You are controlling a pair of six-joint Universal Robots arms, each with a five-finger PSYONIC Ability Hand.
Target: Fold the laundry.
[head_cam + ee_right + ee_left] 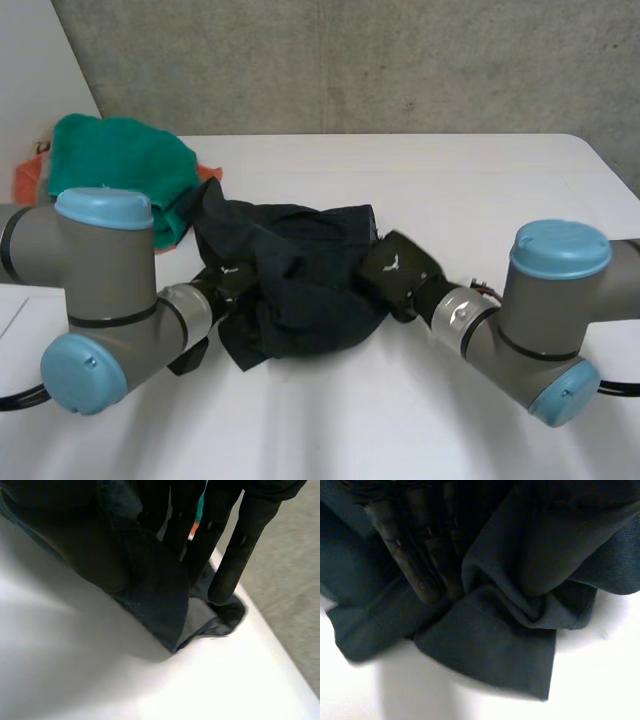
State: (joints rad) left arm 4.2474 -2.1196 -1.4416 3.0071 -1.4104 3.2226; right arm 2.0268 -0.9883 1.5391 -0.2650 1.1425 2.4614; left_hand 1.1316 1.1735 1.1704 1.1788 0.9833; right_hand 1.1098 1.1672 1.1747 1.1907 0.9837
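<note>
A dark navy garment (300, 270) lies crumpled in the middle of the white table (460, 180). My left hand (222, 283) is at the garment's left side, half buried in its folds. In the left wrist view its fingers (405, 555) lie straight along the cloth (495, 650), tips tucked against a fold. My right hand (398, 268) is at the garment's right edge. Its straight fingers (240, 545) point down, and one fingertip rests on a corner of the cloth (150, 590), with a flap standing in front of them.
A green cloth (120, 160) is bunched at the back left of the table over something orange (25, 180). In the right wrist view the table's edge and grey floor (290, 580) run close beside the garment's corner.
</note>
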